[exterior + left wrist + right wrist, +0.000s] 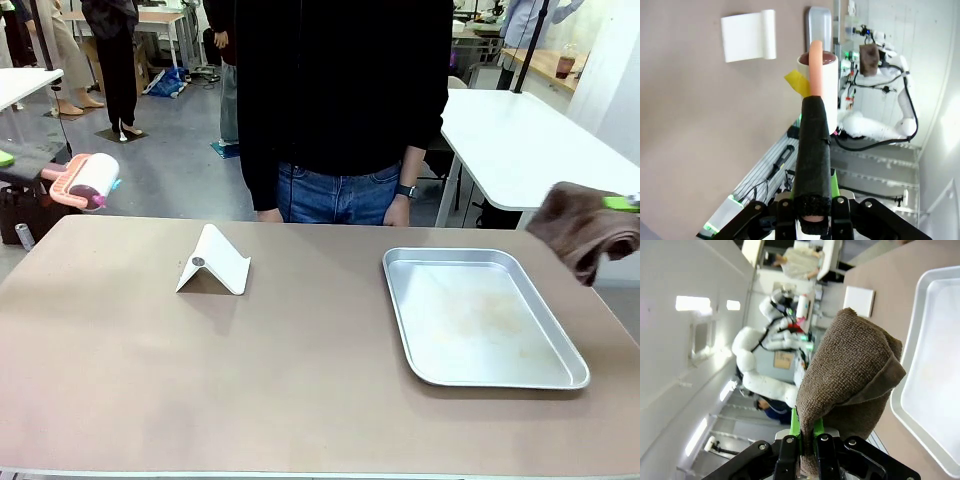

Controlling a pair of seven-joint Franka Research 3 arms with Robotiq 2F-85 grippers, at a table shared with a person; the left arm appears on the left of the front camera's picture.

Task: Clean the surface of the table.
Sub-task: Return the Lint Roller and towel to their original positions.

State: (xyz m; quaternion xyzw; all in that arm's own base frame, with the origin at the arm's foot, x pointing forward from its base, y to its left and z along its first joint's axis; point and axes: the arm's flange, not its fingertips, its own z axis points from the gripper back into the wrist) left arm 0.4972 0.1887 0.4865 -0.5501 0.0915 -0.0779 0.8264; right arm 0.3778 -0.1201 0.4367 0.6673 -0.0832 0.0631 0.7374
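Note:
The beige-brown table (pixel 300 380) spans the front view. Off its left edge my left gripper (pixel 812 210) is shut on the black foam handle of a lint roller (pixel 88 180), whose pink stem carries a white roll (pixel 820 75). The roller hangs beside the table, apart from the top. Beyond the right edge my right gripper (pixel 807 432) is shut on a brown cloth (pixel 585 228), its green pads (pixel 796 427) pinching the bunched cloth (pixel 850 370) in the air above table height.
A white folded stand (pixel 213 262) sits left of centre. A shiny metal tray (pixel 480 318) lies on the right half. A person in a black top stands at the far edge, hands (pixel 400 208) hanging by their sides. White-topped tables stand behind.

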